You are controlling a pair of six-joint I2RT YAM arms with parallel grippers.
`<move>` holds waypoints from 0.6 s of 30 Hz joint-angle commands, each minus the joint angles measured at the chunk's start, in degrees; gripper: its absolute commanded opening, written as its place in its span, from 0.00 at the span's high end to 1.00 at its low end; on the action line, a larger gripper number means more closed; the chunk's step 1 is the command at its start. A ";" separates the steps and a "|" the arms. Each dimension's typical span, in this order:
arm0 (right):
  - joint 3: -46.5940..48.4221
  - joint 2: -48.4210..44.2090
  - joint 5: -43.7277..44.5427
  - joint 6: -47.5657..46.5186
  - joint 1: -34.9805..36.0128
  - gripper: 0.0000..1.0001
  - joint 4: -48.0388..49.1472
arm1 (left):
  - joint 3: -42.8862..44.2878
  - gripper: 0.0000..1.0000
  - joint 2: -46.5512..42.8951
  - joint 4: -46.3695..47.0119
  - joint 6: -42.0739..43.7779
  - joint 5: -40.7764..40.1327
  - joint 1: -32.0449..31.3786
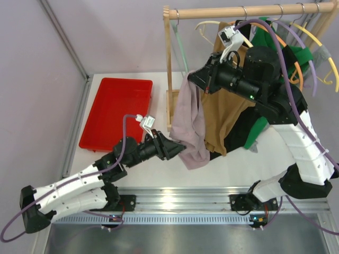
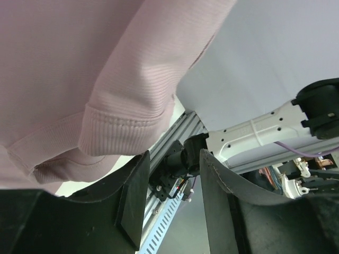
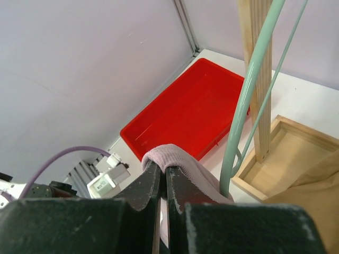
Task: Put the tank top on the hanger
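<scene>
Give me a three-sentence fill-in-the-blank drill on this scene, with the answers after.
1. The right hand is shut on the ___.
2. The left hand, near the hem of the tank top, is ___.
3. The tray is coloured ___.
Missing words: tank top; open; red.

No legible text, label, brand, number or sign found in any of the three views. The tank top (image 1: 188,124) shows plain ribbed fabric with no print or readable tag. The hanger (image 3: 249,90), the red tray (image 1: 116,111) and the wooden rack (image 1: 238,10) carry no readable marking. Any lettering on the arm casings is too small to make out
</scene>
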 commanded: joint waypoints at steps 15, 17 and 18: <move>2.41 -1.45 0.32 0.40 -0.65 1.00 1.13 | -0.41 0.52 10.60 16.66 -3.02 -9.94 -4.12; 2.33 -1.62 0.24 0.49 -0.74 1.00 0.95 | -0.58 0.52 10.86 17.45 -2.76 -12.14 -4.99; 2.07 -1.97 0.24 0.58 -0.65 1.00 0.95 | -0.76 0.52 10.87 17.71 -2.58 -12.84 -5.34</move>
